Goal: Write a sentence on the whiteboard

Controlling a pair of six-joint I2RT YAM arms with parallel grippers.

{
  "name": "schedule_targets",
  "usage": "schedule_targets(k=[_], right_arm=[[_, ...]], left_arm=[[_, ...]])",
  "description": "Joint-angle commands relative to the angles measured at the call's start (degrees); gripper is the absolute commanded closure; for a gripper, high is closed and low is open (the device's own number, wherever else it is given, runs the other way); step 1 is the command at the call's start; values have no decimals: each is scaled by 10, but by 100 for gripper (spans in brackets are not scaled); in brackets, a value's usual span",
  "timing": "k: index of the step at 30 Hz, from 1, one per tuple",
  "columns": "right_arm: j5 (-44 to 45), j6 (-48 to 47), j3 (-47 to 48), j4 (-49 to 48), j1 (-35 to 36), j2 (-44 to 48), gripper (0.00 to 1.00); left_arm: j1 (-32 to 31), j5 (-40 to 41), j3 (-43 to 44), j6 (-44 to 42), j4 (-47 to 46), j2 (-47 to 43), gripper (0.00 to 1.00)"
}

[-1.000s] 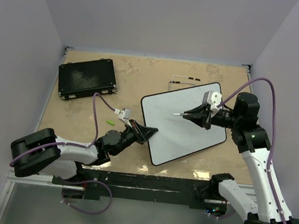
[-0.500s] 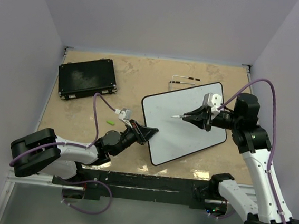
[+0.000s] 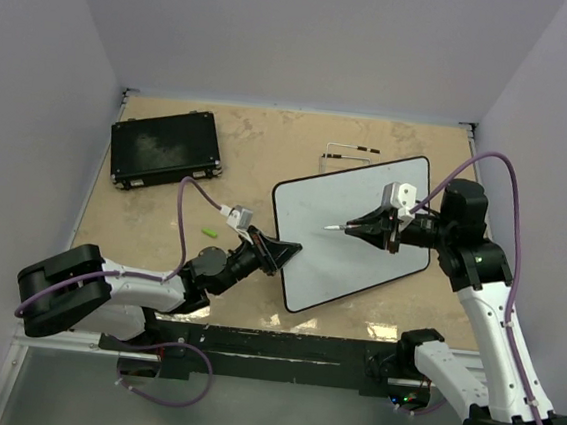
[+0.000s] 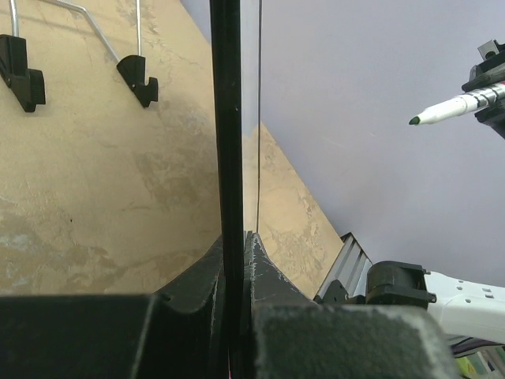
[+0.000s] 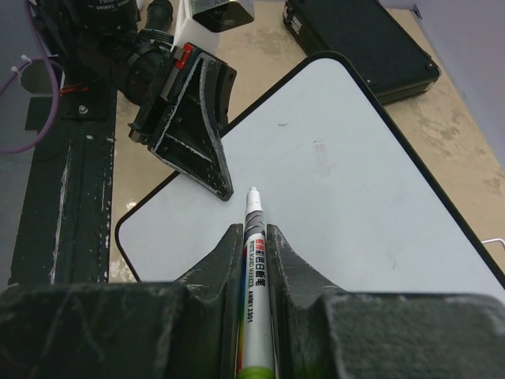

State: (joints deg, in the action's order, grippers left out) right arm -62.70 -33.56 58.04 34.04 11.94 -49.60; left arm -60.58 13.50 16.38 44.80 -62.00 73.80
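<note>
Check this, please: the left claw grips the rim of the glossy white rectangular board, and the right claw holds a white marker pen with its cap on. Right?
No. The white marker pen in the right claw is uncapped; the left wrist view shows its bare tip. The left claw does grip the rim of the glossy white rectangular board.

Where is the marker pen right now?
In the top view, right of centre: the marker is held in the right gripper, its tip above the whiteboard.
</note>
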Motion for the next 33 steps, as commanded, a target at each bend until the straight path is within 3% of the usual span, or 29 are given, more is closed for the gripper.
schedule_targets(k=[1, 19, 33], right_arm=[[-21, -12, 39, 12, 2, -6, 100], [-37, -18, 10, 16, 2, 13, 100], [-3, 34, -32, -37, -2, 30, 100]], left_arm=[[-3, 0, 22, -81, 6, -8, 100], [-5, -18, 27, -127, 14, 10, 100], [-10, -15, 33, -97, -14, 34, 100]])
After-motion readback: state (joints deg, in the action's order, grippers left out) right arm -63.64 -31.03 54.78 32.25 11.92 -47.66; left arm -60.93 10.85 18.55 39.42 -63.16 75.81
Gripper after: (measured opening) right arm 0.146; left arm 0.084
